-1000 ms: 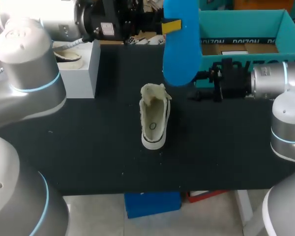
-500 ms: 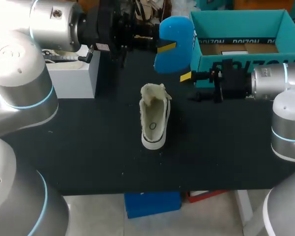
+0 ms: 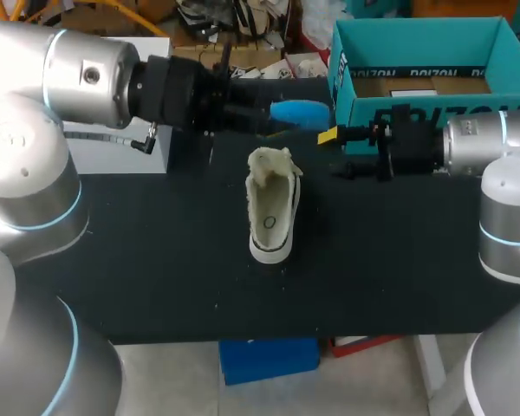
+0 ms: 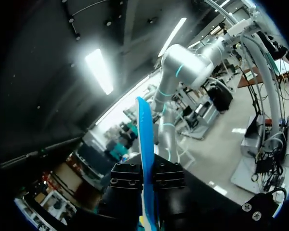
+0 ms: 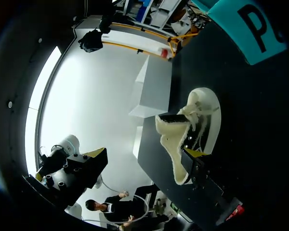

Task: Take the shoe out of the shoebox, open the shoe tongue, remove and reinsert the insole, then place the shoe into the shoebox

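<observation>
A cream low-top shoe point(image 3: 271, 208) lies on the black table point(image 3: 156, 260), its tongue pulled up at the far end. My left gripper point(image 3: 262, 114) hovers just beyond the shoe's tongue end, shut on a blue insole point(image 3: 300, 113) that sticks out to the right, held steeply tilted. In the left wrist view the insole point(image 4: 144, 139) runs edge-on out between the fingers of that gripper point(image 4: 147, 219). My right gripper point(image 3: 334, 149) stands open to the right of the shoe, in front of the teal shoebox point(image 3: 425, 61). From the right wrist the shoe point(image 5: 192, 125) lies beside the open gripper point(image 5: 144, 154), untouched.
A white box point(image 3: 126, 143) stands at the table's back left, behind my left arm. The shoebox point(image 5: 245, 29) takes up the back right corner. Bare black tabletop stretches in front of the shoe toward the near edge.
My left arm has turned the insole to a steep tilt and lowered it toward the shoe's tongue end. The right arm and the shoe have not moved.
</observation>
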`<action>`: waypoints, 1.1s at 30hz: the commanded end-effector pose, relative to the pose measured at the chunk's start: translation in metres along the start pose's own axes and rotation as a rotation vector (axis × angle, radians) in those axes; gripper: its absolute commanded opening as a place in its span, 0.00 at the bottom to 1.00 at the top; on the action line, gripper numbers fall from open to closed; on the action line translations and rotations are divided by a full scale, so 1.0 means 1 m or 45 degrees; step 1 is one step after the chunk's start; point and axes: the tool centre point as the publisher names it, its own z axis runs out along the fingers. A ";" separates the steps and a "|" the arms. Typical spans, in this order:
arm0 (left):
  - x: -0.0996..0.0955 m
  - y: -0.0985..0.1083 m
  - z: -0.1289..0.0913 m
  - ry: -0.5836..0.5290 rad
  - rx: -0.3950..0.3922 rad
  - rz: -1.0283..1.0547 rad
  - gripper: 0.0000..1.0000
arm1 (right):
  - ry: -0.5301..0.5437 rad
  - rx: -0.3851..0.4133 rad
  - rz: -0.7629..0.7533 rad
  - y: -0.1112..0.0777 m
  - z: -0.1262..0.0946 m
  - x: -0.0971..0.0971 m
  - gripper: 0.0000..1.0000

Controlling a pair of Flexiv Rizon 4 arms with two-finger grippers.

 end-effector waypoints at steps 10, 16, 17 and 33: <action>0.120 0.023 -0.037 -0.052 -0.107 0.414 0.00 | 0.000 -0.005 0.000 -0.001 0.001 0.000 1.00; 0.138 0.032 -0.037 -0.021 -0.103 0.457 0.00 | 0.000 -0.005 0.000 -0.001 0.001 0.000 1.00; 0.138 0.032 -0.037 -0.021 -0.103 0.457 0.00 | 0.000 -0.005 0.000 -0.001 0.001 0.000 1.00; 0.143 0.036 -0.029 0.005 -0.085 0.612 0.00 | 0.000 -0.005 0.000 -0.001 0.001 0.000 1.00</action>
